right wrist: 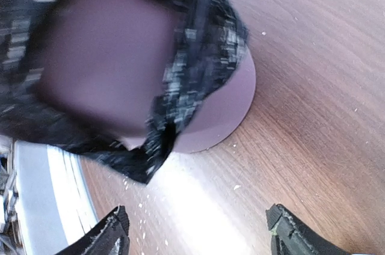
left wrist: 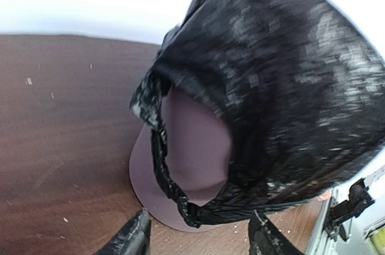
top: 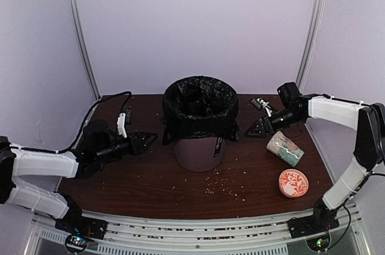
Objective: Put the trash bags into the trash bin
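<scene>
The mauve-brown trash bin stands mid-table with a black trash bag lining it, folded down over the rim. My left gripper is open and empty just left of the bin; its view shows the bin and the bag's skirt hanging close ahead of the fingertips. My right gripper is open and empty just right of the bin; its view shows the bin's base and a bag flap.
A patterned cream mug lies on its side at the right. An orange patterned disc lies in front of it. A black cable runs at the back left. Crumbs are scattered in front.
</scene>
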Motion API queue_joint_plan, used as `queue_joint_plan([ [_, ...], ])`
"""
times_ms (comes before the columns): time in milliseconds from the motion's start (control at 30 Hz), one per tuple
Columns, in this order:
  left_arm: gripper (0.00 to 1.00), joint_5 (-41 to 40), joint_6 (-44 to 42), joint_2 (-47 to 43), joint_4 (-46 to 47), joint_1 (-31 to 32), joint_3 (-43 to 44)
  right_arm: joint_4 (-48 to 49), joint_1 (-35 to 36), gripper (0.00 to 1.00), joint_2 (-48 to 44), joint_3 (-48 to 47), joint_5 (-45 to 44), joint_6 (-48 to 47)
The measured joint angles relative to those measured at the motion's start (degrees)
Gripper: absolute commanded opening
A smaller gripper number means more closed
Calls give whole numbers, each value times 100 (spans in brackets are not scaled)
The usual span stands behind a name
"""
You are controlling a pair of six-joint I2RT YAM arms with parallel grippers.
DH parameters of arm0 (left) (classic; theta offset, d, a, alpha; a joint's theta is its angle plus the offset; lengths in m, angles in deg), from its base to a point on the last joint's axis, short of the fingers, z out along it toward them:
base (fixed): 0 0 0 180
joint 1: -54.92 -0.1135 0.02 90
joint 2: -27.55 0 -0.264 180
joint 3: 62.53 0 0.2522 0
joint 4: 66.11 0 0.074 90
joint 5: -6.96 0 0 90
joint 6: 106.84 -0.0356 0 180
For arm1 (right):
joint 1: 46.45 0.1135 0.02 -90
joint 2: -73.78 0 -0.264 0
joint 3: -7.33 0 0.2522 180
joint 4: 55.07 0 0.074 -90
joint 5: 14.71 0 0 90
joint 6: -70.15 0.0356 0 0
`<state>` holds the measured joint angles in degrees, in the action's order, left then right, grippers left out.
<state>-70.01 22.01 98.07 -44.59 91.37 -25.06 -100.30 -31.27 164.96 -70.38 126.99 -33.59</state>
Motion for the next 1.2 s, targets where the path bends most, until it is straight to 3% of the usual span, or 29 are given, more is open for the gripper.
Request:
queue_joint_plan([
  [233,58,-505,-444,-763,-973,-138,201,-616,-61,77,-225,-339,229,-365],
  [400,55,-654,-444,-273,-896,-573,490,-149,-55,71,-269,-649,-116,251],
  [700,47,306,-90,1998,601,-636,1502,291,166,70,990,-1749,-122,664],
  [900,42,782,476,3163,1591,-636,1432,302,476,66,1690,-1707,-122,804],
  [1200,40,1097,1082,4048,2806,-640,997,380,487,64,2192,-1604,-46,946],
])
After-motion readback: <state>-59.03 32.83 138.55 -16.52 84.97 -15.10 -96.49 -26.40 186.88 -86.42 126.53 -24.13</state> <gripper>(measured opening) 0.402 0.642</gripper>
